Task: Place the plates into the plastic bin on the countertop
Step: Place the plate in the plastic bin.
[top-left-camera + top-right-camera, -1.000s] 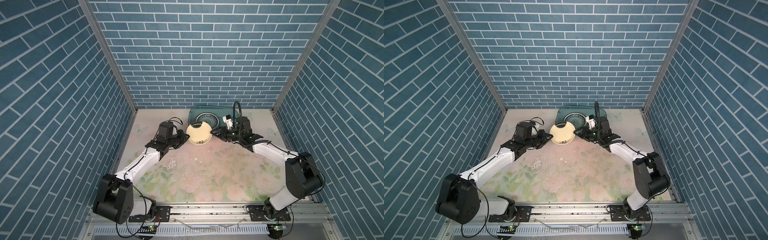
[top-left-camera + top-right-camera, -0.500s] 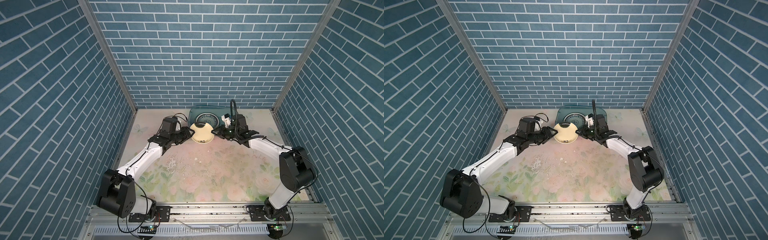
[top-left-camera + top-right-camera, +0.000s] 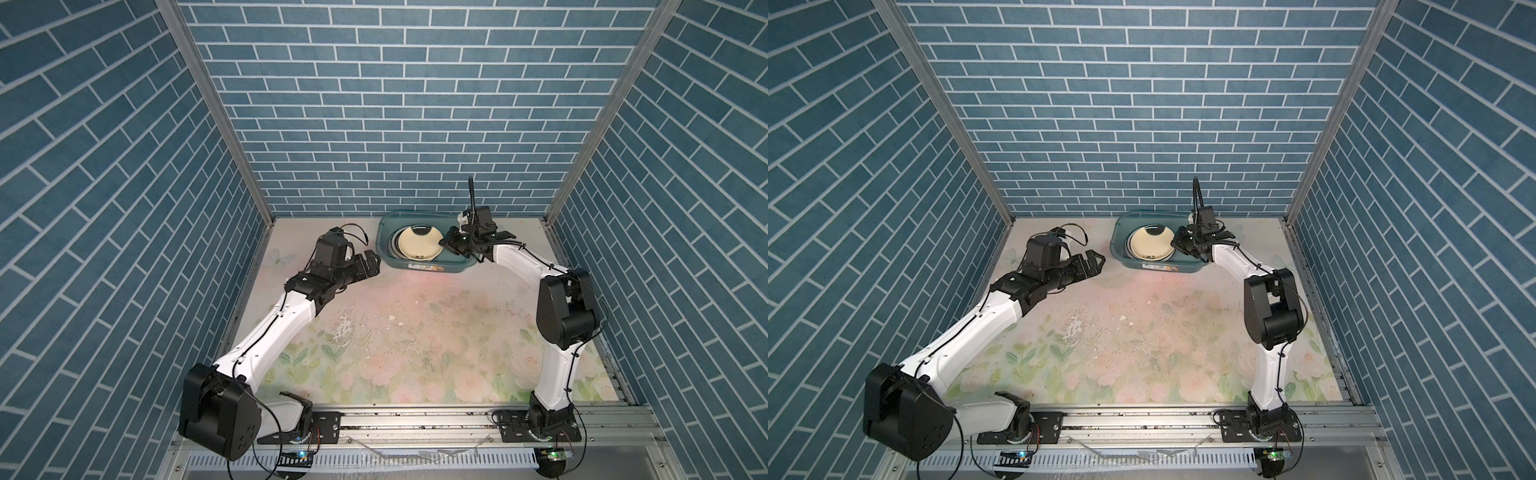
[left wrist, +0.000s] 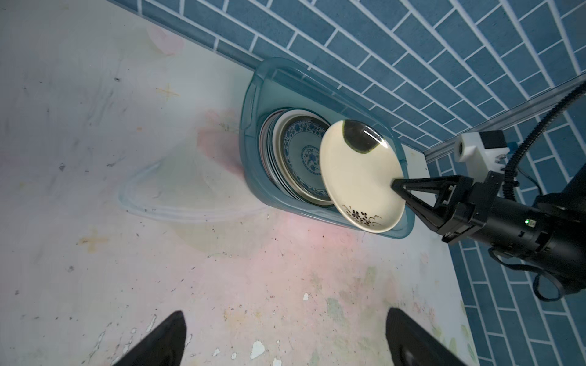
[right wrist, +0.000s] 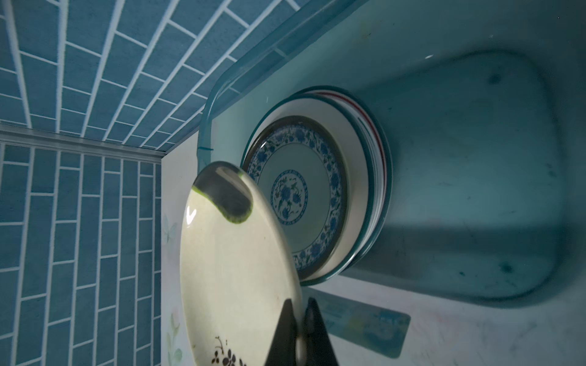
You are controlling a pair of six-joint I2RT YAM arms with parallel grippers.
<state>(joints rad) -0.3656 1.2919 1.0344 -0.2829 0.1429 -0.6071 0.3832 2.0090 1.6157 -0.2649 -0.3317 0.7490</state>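
Over the right half of the plastic bin (image 3: 399, 265), my right gripper (image 3: 445, 242) is pinched tight on the edge of the cream plate (image 4: 358, 171). It holds the plate tilted above the stack of plates (image 5: 377, 164) that lies in the bin's left half. Whether the cream plate touches the stack or the bin's near rim I cannot tell. The stack is mostly hidden: in both top views the cream plate covers nearly all of it, and only a sliver of rims peeks out at its left. My wrist cameras show more: a blue floral plate (image 5: 304, 196) lies uppermost inside a wider white dish with a teal edge. Beneath that are only thin rim lines, one of them red, too close together to count. The right wrist view cuts off the cream plate's lower edge and shows just the ends of my fingers (image 5: 283, 332) on either side of it. It also shows a white label (image 5: 364, 326) on the bin's long side, blurred beyond reading. From the left wrist, the cream plate's black blotch and small dark flower sprig read clearly. My left gripper (image 3: 371, 266) has its jaws spread wide and holds nothing, over the countertop (image 3: 415, 324) just beside the bin's left end. In the left wrist view only its two dark finger ends show.
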